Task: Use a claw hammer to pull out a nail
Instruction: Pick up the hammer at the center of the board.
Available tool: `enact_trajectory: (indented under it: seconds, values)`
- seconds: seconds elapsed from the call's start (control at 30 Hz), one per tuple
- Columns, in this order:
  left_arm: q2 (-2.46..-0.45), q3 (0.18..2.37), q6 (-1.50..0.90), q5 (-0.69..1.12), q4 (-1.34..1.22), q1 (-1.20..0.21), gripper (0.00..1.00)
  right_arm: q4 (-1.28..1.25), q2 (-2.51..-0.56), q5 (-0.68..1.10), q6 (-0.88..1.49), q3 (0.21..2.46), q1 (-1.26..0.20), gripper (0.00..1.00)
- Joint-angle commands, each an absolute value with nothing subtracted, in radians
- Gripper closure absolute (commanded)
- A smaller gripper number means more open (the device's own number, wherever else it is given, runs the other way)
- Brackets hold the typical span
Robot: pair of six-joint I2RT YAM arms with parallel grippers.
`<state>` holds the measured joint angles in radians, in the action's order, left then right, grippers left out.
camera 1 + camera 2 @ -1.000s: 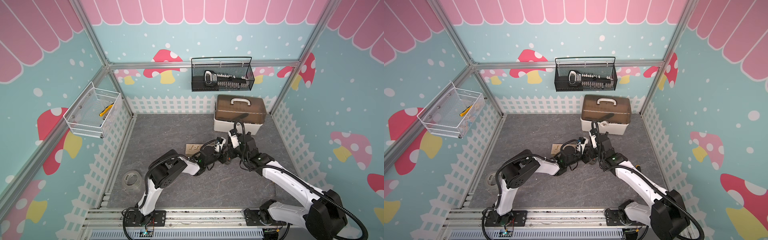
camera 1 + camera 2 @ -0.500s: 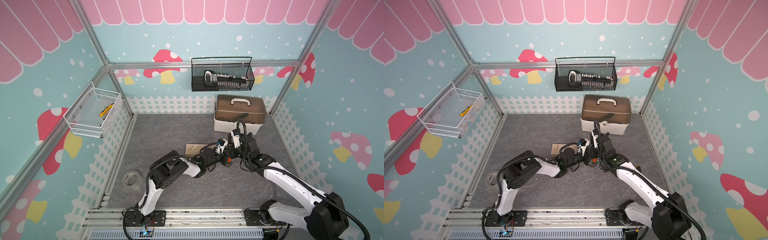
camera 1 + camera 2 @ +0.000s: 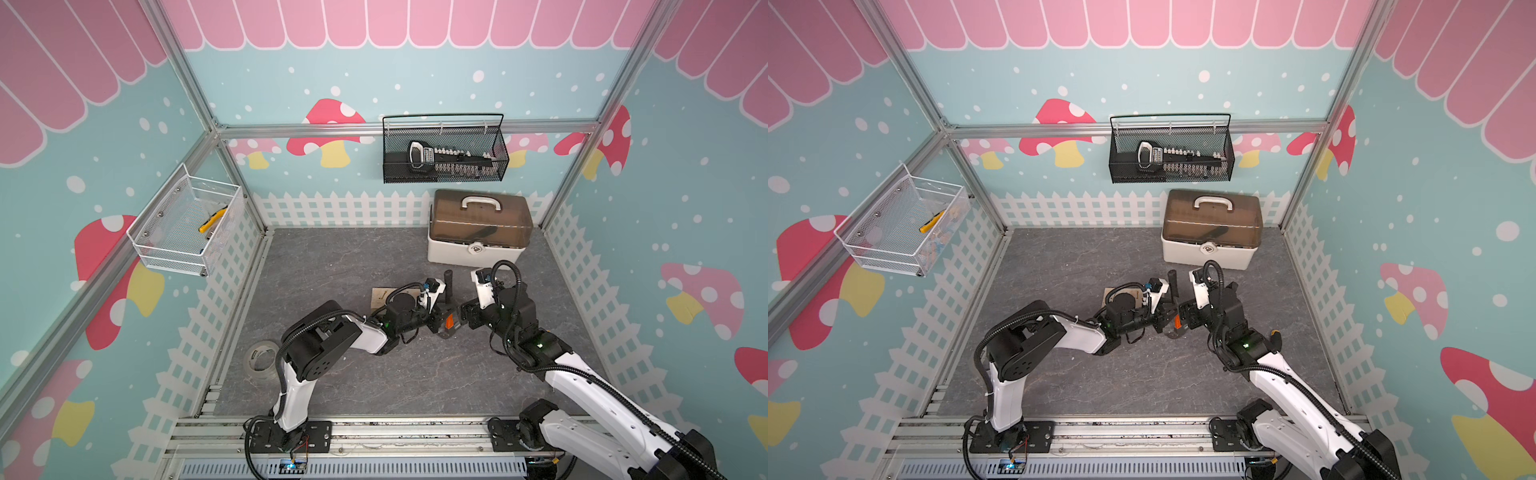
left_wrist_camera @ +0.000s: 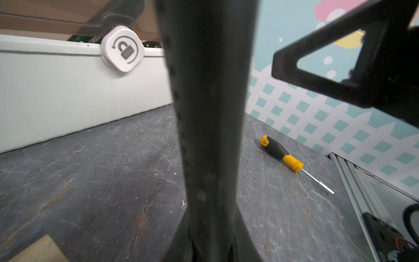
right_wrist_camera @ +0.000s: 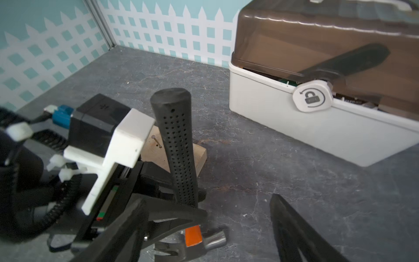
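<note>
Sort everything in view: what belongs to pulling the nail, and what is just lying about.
Job in hand: claw hammer, nail, wooden block.

Lying about: screwdriver, tape roll, toolbox, black wire basket, white wire basket.

Upright claw hammer (image 5: pixel 179 154), handle up, head down; nail (image 5: pixel 156 141) tilted in wooden block (image 5: pixel 200 156)

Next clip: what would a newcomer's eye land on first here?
The hammer stands handle-up in the middle of the floor, head down, clamped near its neck by the left hand. The right hand is open close beside it. Just behind is a wood block with a nail sticking up.
</note>
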<state>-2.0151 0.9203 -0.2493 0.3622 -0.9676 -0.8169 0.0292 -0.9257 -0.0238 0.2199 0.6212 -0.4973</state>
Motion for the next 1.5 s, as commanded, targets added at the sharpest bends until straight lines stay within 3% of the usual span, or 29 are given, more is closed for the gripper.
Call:
enact_trajectory:
  seconds: [0.0,0.4,0.83,1.23,1.47]
  values:
    - [-1.944,0.927,-0.226,0.495,-0.991,-0.796,1.00,-0.002,-0.952,0.020,0.170,0.647,-0.496,0.20]
    - [-1.908,0.940,-0.197,0.637,-0.899,-0.787,1.00,0.000,-1.115,-0.016,0.196,0.758,-0.492,0.30]
    - [-1.905,0.917,-0.221,0.645,-0.950,-0.778,1.00,-0.066,-1.175,-0.162,0.344,0.755,-0.492,0.55]
    - [-1.910,0.905,-0.246,0.625,-1.008,-0.777,1.00,-0.178,-1.256,-0.111,0.577,0.763,-0.492,0.46]
    - [-1.911,0.896,-0.255,0.612,-1.019,-0.775,1.00,-0.173,-1.302,-0.095,0.624,0.779,-0.492,0.55]
